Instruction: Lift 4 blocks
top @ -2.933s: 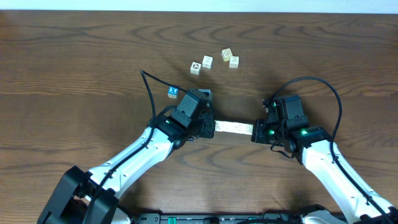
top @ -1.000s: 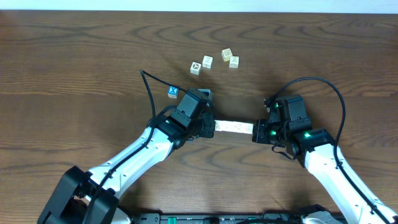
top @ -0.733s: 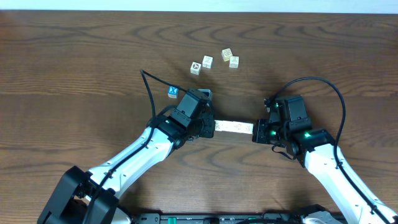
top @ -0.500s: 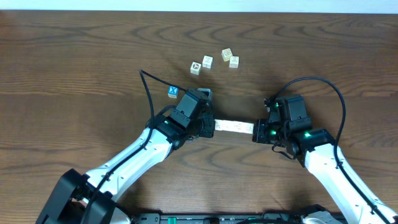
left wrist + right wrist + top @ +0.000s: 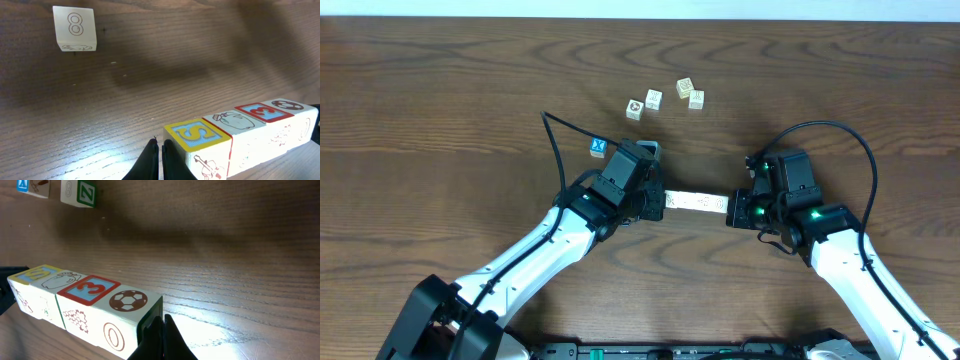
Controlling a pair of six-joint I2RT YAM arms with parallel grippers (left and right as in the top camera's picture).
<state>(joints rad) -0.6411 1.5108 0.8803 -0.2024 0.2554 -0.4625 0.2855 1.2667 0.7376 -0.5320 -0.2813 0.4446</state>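
1. the four blocks [image 5: 696, 204] lie end to end as one row, filling the gap between the left gripper [image 5: 660, 203] and the right gripper [image 5: 730, 210].
2. both grippers have their fingers pressed together. each acts as a blunt tip butted against one end of the row and is clamped on nothing.
3. the yellow s block [image 5: 197, 137] sits right at the left gripper's tip and the football block [image 5: 128, 301] right at the right gripper's. the red 3 block [image 5: 90, 288] is next inward.
4. the row is clear of the tabletop [image 5: 440, 100].
5. to lift well, we judge both arms must rise at one pace, pushing inward equally along the row's axis. any skew would likely buckle the middle joints.
6. the loose blocks [image 5: 654, 98], well beyond both grippers, need no touching.
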